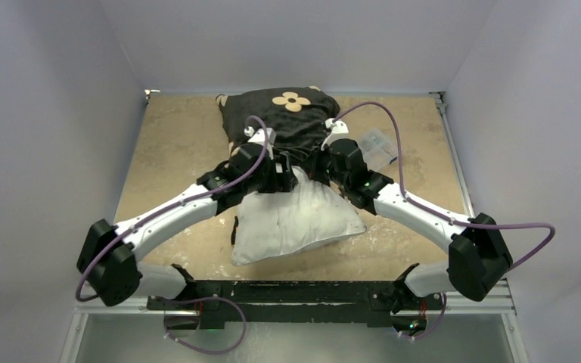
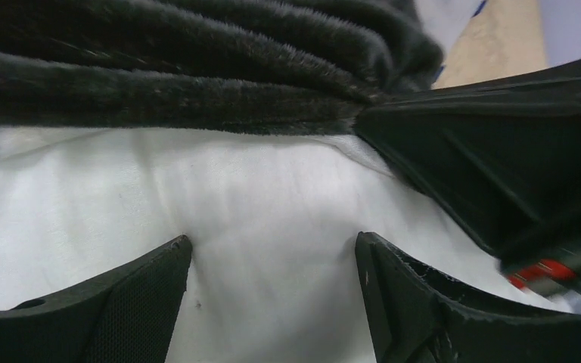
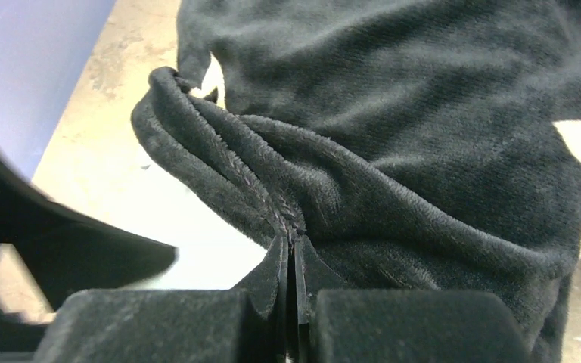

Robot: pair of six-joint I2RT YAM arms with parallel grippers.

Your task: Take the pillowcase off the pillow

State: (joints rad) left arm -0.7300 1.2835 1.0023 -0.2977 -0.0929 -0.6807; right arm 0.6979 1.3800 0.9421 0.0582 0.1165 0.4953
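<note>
Pillowcase [image 1: 287,121] covers far half of pillow [image 1: 295,219], whose long axis runs near-to-far

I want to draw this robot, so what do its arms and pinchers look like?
The left arm and the right arm both have curved white shells with chunky black joints. A thin purple cable loops along each arm. The left gripper and the right gripper each have two black wedge-shaped fingers with rough-looking pads.
</note>
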